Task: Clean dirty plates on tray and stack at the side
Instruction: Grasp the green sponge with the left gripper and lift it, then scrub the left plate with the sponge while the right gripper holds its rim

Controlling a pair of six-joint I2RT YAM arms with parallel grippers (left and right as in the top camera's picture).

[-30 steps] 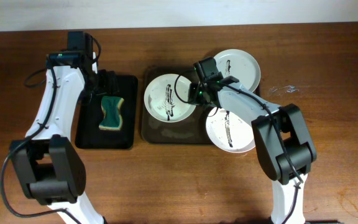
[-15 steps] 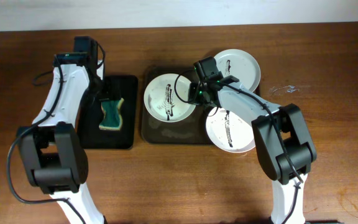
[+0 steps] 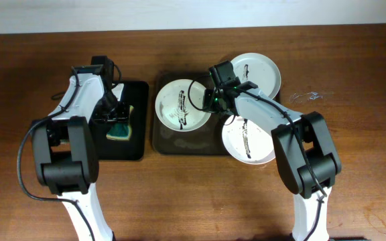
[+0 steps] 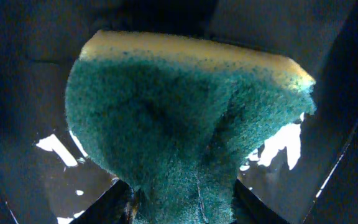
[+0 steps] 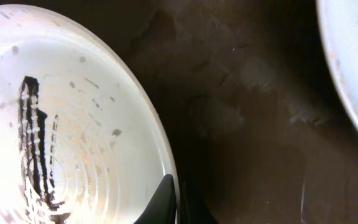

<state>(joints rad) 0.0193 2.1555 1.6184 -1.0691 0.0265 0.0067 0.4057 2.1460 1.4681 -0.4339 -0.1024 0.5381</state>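
Three white plates lie on the dark brown tray (image 3: 186, 142). The left plate (image 3: 176, 107) has a dark streak, and my right gripper (image 3: 213, 102) is shut on its right rim. In the right wrist view the thin rim of that plate (image 5: 61, 124) sits pinched in the right gripper (image 5: 180, 202). A second streaked plate (image 3: 248, 139) overhangs the tray's near right corner. The third plate (image 3: 254, 70) rests at the far right. My left gripper (image 3: 114, 115) is closing on a green and yellow sponge (image 3: 120, 128). Up close, the sponge (image 4: 179, 118) narrows where the left gripper (image 4: 182, 205) is closing on it.
The sponge lies on a smaller black tray (image 3: 129, 148) left of the brown tray. Wet patches glint on that black tray (image 4: 51, 149). Bare brown tabletop (image 3: 354, 100) spreads to the right of the plates and along the front.
My left gripper has swung right and down over the black tray and is closing on the sponge. The right arm and the plates have not moved.
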